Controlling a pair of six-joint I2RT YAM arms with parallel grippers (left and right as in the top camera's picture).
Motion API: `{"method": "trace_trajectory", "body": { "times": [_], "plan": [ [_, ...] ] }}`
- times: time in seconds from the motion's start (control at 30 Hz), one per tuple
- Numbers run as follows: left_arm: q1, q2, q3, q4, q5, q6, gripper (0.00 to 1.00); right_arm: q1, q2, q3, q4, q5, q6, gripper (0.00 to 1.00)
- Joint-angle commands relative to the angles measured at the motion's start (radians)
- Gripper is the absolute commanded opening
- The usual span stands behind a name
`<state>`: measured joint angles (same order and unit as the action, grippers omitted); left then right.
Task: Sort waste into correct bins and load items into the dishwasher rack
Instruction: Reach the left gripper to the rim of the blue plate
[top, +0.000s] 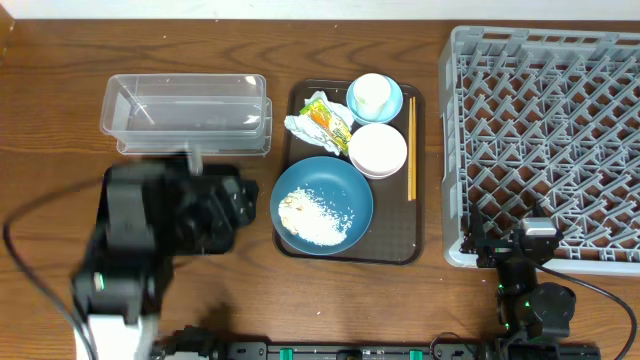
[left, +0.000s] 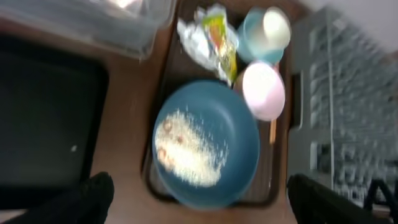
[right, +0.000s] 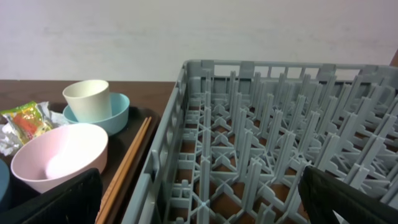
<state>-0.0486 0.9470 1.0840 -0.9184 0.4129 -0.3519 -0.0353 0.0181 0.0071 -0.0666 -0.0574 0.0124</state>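
Observation:
On the brown serving tray, a dark-blue bowl (top: 345, 185) holds loose rice (top: 318, 215). Behind it lie a white-pinkish bowl (top: 377, 150), a light-blue bowl (top: 392, 104), a crumpled napkin (top: 300, 126) and a yellow-orange-green wrapper (top: 330, 118). Chopsticks (top: 411, 148) lie along the tray's right side. The clear tub (top: 185, 112) is at the back left, and the black tray (left: 43, 118) is in front of it under my left arm. The grey rack (top: 545, 150) is on the right. My left gripper (left: 199, 183) is open and empty high up, to the left of the blue bowl. My right gripper (right: 199, 186) is open and empty at the rack's front left corner.
The brown serving tray (top: 415, 235) stands between the bins and the rack. A white cup (top: 372, 94) stands in the light-blue bowl. The left wrist view is motion-blurred. Bare wooden table shows in front of the tray.

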Motion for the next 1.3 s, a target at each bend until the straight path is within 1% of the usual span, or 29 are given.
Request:
{"method": "trace_trajectory", "body": {
  "times": [0.0,0.03,0.1,0.17,0.33,0.43,0.53,0.67,0.8,0.93,1.13,1.27],
  "plan": [
    [-0.005,0.129,0.146,-0.053,0.089,0.091,0.92,-0.010,-0.002,-0.002,-0.004,-0.007,-0.014,0.99],
    [-0.012,0.154,0.163,-0.054,0.108,0.099,0.92,-0.010,-0.002,-0.002,-0.004,-0.007,-0.014,0.99],
    [-0.049,0.198,0.180,-0.053,0.098,0.112,0.92,-0.010,-0.002,-0.002,-0.004,-0.007,-0.014,0.99],
    [-0.114,0.237,0.185,-0.055,0.029,0.107,0.92,-0.010,-0.002,-0.002,-0.004,-0.007,-0.014,0.99],
    [-0.336,0.357,0.187,-0.095,-0.251,0.020,0.92,-0.010,-0.002,-0.002,-0.004,-0.007,-0.014,0.99],
    [-0.443,0.444,0.192,-0.109,-0.327,-0.002,0.92,-0.010,-0.002,-0.002,-0.004,-0.007,-0.014,0.99],
    [-0.512,0.524,0.233,-0.122,-0.370,-0.002,0.92,-0.010,-0.002,-0.002,-0.004,-0.007,-0.014,0.99],
    [-0.568,0.634,0.366,-0.195,-0.384,0.000,0.92,-0.010,-0.002,-0.002,-0.004,-0.007,-0.014,0.99],
    [-0.615,0.724,0.479,-0.259,-0.385,0.043,0.92,-0.010,-0.002,-0.002,-0.004,-0.007,-0.014,0.99],
    [-0.670,0.751,0.483,-0.197,-0.369,0.006,0.92,-0.010,-0.002,-0.002,-0.004,-0.007,-0.014,0.99],
    [-0.728,0.773,0.480,-0.121,-0.369,-0.100,0.92,-0.010,-0.002,-0.002,-0.004,-0.007,-0.014,0.99],
    [-0.759,0.784,0.465,-0.045,-0.370,-0.099,0.92,-0.010,-0.002,-0.002,-0.004,-0.007,-0.014,0.99]
  ]
}}
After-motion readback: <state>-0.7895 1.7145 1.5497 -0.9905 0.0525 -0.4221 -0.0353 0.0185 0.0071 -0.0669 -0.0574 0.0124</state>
